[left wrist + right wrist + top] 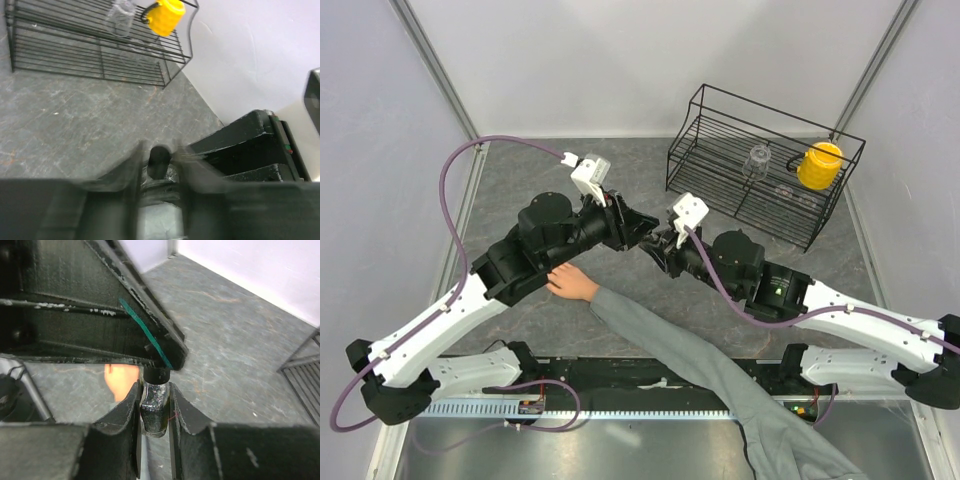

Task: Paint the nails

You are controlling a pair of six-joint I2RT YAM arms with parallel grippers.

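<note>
Nearest among the containers, a small dark bottle stands upright between the fingers of the right gripper, and whatever it holds cannot be made out through its glossy side. Its black cap is still on. Farther back, at the far right, a black wire rack holds a yellow mug and a clear glass, the glass to the left of the mug; what is inside either cannot be seen. The right fingers are clamped on the bottle's body, one on each side, with no gap. The left gripper comes in from the other side and straddles the cap, its tip lying over the cap in the right wrist view; its own view is blurred, so whether its fingers press the cap or stand slightly off cannot be told. On the near side of the two grippers a bare hand lies on the table, its grey sleeve running back to the near right edge. Its fingers pass under the left arm, so the nails are hidden from above, and the patch of skin in the right wrist view is too blurred to show them. Bare grey table lies to the far left up to the back wall, while only a narrow strip separates the grippers from the rack, which stands close to the right wall.
</note>
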